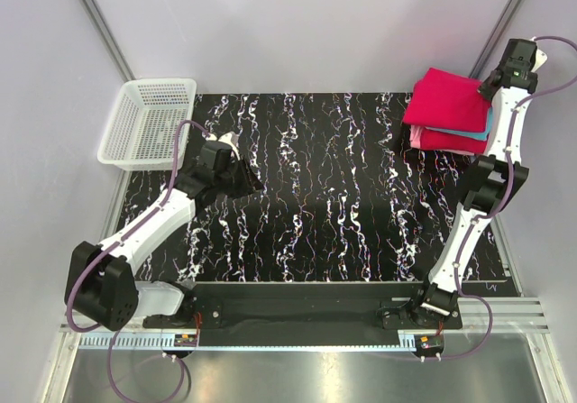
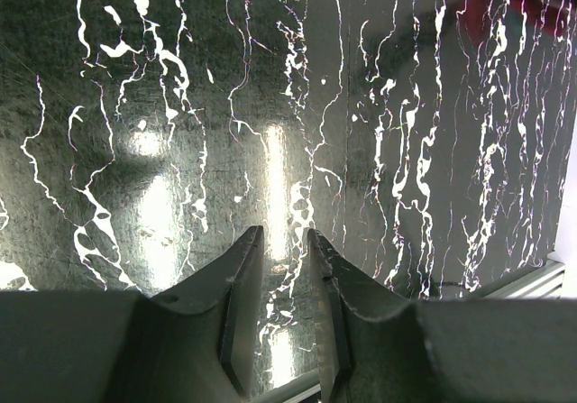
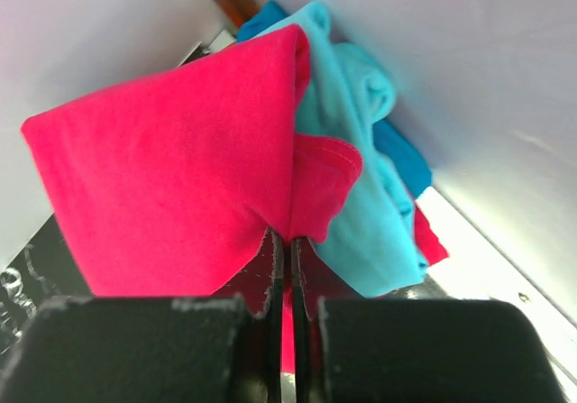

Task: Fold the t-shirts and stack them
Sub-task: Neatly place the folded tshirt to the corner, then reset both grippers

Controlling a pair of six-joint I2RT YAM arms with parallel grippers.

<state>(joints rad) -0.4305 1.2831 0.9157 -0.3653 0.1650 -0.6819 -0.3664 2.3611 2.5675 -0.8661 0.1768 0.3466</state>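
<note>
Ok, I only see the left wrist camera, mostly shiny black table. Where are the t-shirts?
Observer: Stacked in the far right corner of the table, with a crimson t-shirt on top.
Operator: Is the other tool touching them?
Observer: Yes, the right tool is shut, pinching the crimson t-shirt's edge.
Operator: What's under the crimson one?
Observer: A turquoise t-shirt, right beneath it.

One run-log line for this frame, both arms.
left gripper: open, empty, above table | right gripper: shut on crimson shirt, atop stack, far-right corner
</note>
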